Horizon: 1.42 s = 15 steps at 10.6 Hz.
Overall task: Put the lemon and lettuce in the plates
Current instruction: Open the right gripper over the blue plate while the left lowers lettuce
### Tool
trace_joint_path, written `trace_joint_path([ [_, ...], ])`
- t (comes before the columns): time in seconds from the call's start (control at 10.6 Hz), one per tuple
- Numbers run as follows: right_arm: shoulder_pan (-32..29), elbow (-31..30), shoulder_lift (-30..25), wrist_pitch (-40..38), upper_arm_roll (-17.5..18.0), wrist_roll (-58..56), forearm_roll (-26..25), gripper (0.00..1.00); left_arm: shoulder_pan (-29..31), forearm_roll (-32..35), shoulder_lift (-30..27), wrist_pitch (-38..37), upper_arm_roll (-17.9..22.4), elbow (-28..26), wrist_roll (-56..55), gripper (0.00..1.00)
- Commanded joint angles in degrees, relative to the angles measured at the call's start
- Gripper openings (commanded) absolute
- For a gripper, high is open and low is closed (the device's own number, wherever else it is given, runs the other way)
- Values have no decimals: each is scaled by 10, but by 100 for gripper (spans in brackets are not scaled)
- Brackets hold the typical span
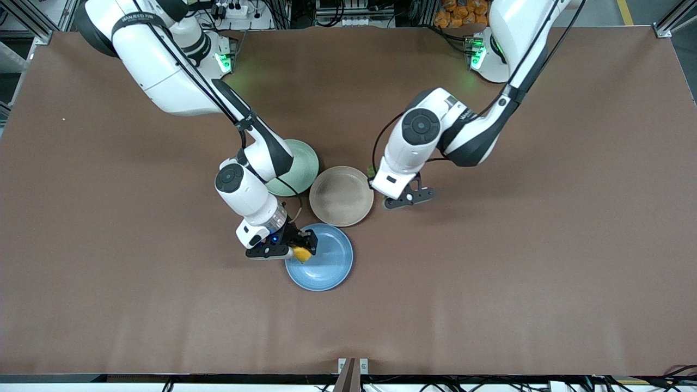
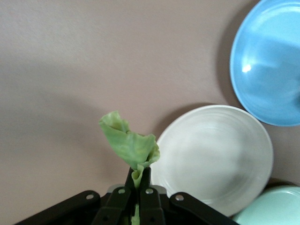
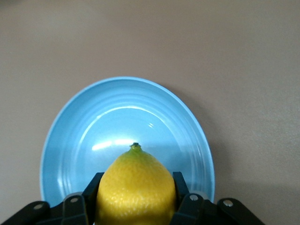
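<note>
Lemon [image 3: 136, 187]: clamped in the right gripper [image 1: 297, 251], held over the rim of the blue plate [image 1: 326, 267]. Lettuce [image 2: 130, 145]: pinched between the closed fingers of the left gripper [image 1: 405, 198], apparently held above bare table just beside the beige plate [image 1: 341, 196]. Pale green plate [image 1: 298, 166]: partly hidden under the right arm.

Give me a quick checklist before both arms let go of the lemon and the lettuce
1. Right gripper shut on the lemon: ok.
2. Lemon over the blue plate: ok, at its rim.
3. Left gripper shut on the lettuce: ok.
4. Lettuce over the beige plate: not ok, it hangs over the table beside it.
5. Both plates bare: ok.
6. Lemon's height above the plate: cannot tell.
</note>
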Motion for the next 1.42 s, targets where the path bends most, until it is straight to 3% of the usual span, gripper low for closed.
trace_joint_path([
  [0.0, 0, 16, 11, 3, -1, 9, -14, 37, -24, 11, 25, 32, 3, 23, -48, 0],
  [0.09, -1, 15, 11, 3, -1, 9, -14, 79, -37, 12, 39, 49, 3, 35, -64, 0],
  [0.19, -4, 14, 10, 2, -1, 9, -14, 100, -46, 14, 50, 68, 3, 38, -70, 0],
  [0.57, -14, 15, -4, -5, 0, 8, -9, 100, -88, 31, 96, 199, 17, 38, -85, 0],
  [0.66, -29, 12, -30, -45, 2, 14, -6, 100, -89, 33, 106, 213, 17, 39, -85, 0],
  [0.75, -43, 25, -63, -141, 6, 22, -5, 100, -98, 33, 110, 217, 20, 44, -85, 0],
  [0.85, -50, 53, -82, -236, 7, 20, -5, 100, -109, 35, 110, 217, 32, 44, -84, 86],
  [0.94, -60, 65, -101, -307, 7, 11, -5, 100, -120, 43, 109, 216, 46, 43, -85, 100],
  [1.32, -113, 63, -151, -439, 3, -109, -5, 100, -102, 46, 99, 192, 57, 37, -83, 100],
])
